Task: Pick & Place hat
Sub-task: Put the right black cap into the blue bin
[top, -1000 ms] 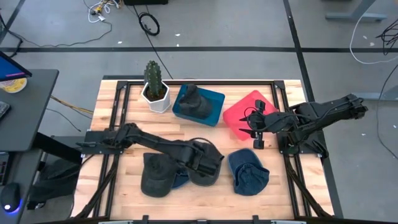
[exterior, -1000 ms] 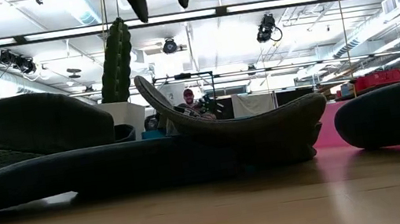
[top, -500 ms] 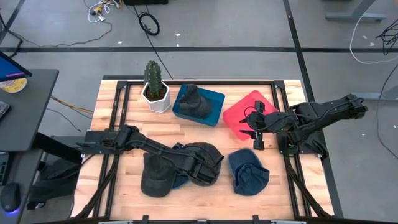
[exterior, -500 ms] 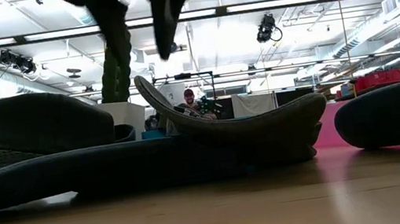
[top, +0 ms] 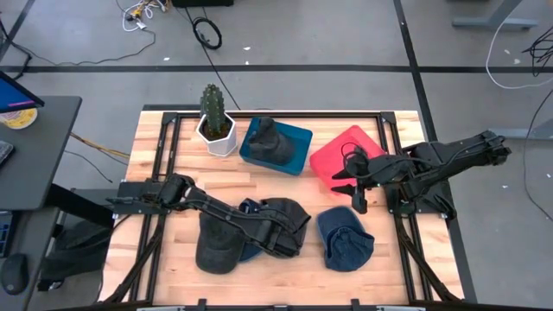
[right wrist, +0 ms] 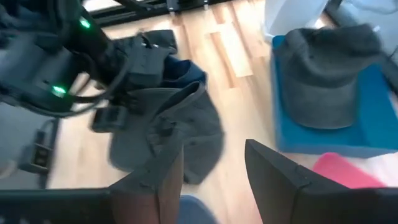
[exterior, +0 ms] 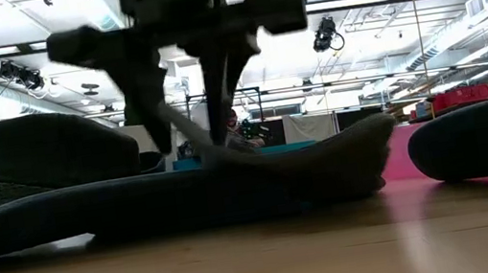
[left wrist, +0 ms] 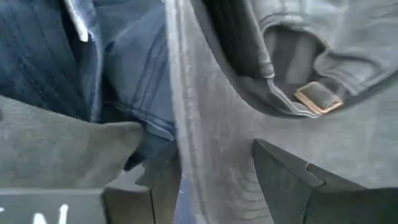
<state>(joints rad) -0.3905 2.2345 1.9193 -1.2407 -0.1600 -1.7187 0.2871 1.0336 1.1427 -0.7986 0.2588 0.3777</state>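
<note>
While straddling the grey hat's (top: 289, 216) brim, left fingers (left wrist: 283, 180) parted, nothing clamped.

four hats (top: 285, 226) lie in front, trays (top: 276, 145) and cactus (top: 212, 108) behind.

Five hats. Dark grey cap (top: 278, 226) lies mid-table, brim edge raised, overlapping a blue cap (top: 248, 244) beside a grey cap (top: 216, 242). Navy cap (top: 345, 239) lies apart. Another grey cap (top: 275, 141) sits upright in the blue tray (top: 298, 149).
</note>
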